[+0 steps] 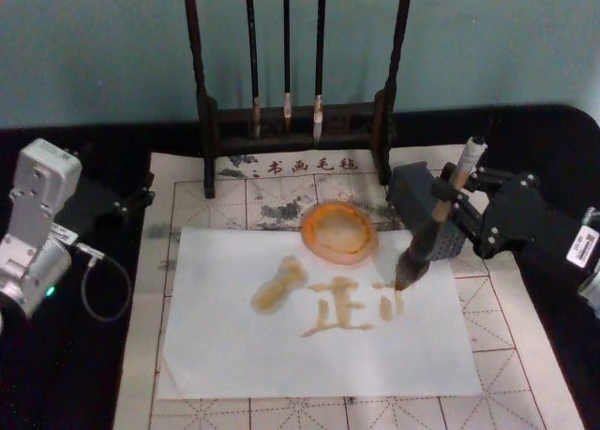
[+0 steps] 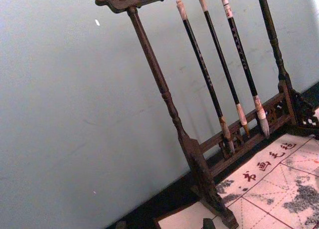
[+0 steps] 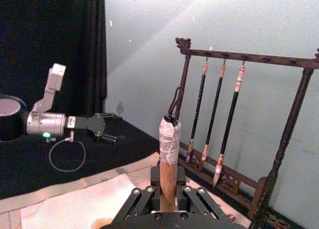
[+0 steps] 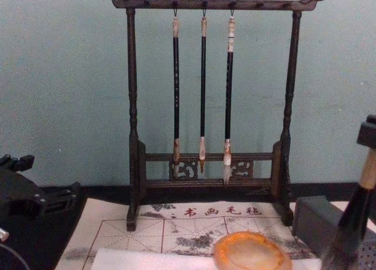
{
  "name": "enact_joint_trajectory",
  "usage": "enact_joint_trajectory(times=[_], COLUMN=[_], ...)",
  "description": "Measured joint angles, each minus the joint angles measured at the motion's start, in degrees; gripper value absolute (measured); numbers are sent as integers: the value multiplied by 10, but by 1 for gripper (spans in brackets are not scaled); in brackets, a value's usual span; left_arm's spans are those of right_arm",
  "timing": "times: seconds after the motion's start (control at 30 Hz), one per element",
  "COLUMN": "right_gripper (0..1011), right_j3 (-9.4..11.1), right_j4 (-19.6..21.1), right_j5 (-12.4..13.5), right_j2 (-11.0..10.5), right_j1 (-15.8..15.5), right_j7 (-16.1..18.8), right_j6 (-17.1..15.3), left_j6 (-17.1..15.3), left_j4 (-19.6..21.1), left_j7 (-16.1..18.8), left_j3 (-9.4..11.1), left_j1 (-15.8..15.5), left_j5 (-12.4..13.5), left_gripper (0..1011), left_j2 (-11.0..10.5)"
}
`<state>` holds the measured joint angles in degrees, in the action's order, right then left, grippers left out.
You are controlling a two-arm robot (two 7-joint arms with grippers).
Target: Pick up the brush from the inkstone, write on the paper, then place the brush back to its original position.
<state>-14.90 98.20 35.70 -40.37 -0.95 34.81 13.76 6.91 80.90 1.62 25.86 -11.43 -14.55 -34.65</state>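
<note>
My right gripper (image 1: pixel 442 213) is shut on the tan handle of the brush (image 1: pixel 419 249), which leans down to the left. Its dark bristle tip touches the white paper (image 1: pixel 319 355) beside amber wet strokes near the sheet's middle. From the right wrist, the white-taped handle end (image 3: pixel 169 139) rises between the fingers (image 3: pixel 133 201). In the chest view the brush (image 4: pixel 357 214) stands at the right edge. The orange-rimmed inkstone (image 1: pixel 339 230) sits at the paper's far edge, just left of the brush, also low in the chest view (image 4: pixel 251 251). My left gripper (image 1: pixel 131 199) is parked far left above black cloth.
A dark wooden stand (image 1: pixel 211 121) with three thin hanging brushes (image 4: pixel 202 87) stands behind the inkstone. A grey block (image 4: pixel 313 221) sits near the stand's right foot, close to my right gripper. The beige grid mat (image 1: pixel 506 355) lies under the paper. A cable loop (image 1: pixel 105 289) lies by the left arm.
</note>
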Motion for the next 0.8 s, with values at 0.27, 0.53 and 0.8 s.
enact_joint_trajectory(times=[0.27,0.53,0.8], right_gripper=[199,199,199], right_j3=[7,8,6], right_j4=[-8,-18,-26], right_j5=[-16,-27,-33], right_j2=[2,11,20], right_j1=[-6,-3,5], right_j7=[15,22,31], right_j6=[2,2,2], left_j6=[0,0,0], left_j4=[0,0,0], left_j7=[0,0,0], left_j3=[0,0,0], left_j1=[0,0,0], left_j5=[0,0,0], left_gripper=[1001,1001,1001], left_j2=[0,0,0])
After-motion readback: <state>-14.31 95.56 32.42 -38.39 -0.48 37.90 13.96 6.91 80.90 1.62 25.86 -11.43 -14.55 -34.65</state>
